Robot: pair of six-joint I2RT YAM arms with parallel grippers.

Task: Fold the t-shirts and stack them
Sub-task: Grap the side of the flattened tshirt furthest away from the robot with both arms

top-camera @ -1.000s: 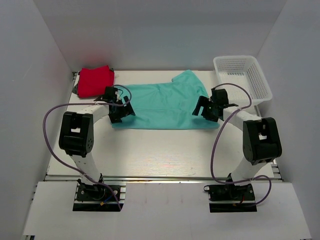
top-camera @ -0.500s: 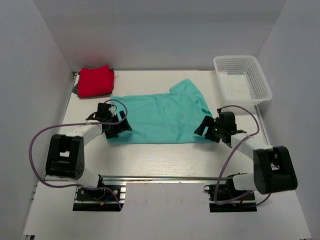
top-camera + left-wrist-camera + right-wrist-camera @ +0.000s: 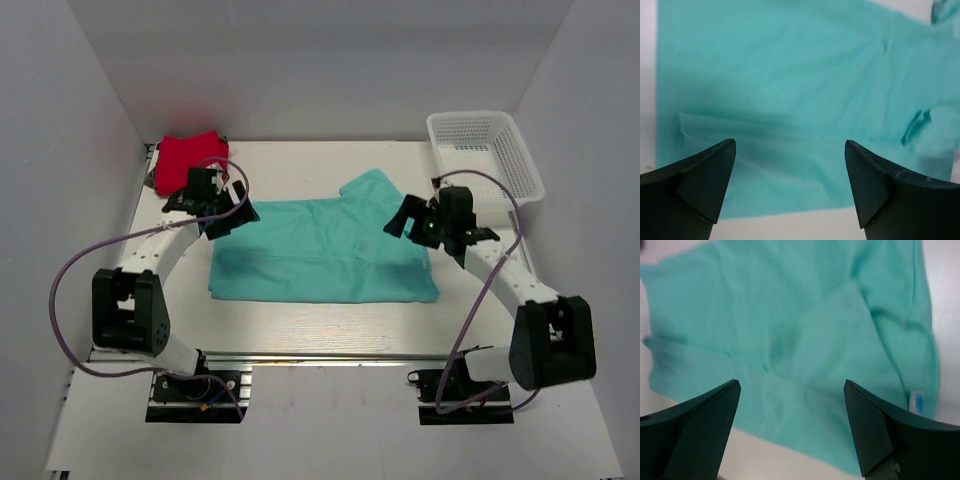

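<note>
Teal t-shirt (image 3: 320,255) lies flat mid-table, a rough rectangle running left to right, one sleeve poking out toward the far right. Cloth lightly creased. A small pale label (image 3: 918,402) shows near its edge in the right wrist view.

Red t-shirt (image 3: 183,160) sits folded at the far left corner of the table (image 3: 320,322), apart from the teal one.

Left gripper (image 3: 230,216) hovers over the teal shirt's far left corner, jaws spread wide, grasping nothing; only cloth shows between its fingers.

Right gripper (image 3: 402,220) hangs over the shirt's far right part, near the sleeve, jaws likewise released, nothing in them.

White mesh basket (image 3: 522,170) stands at the far right.
</note>
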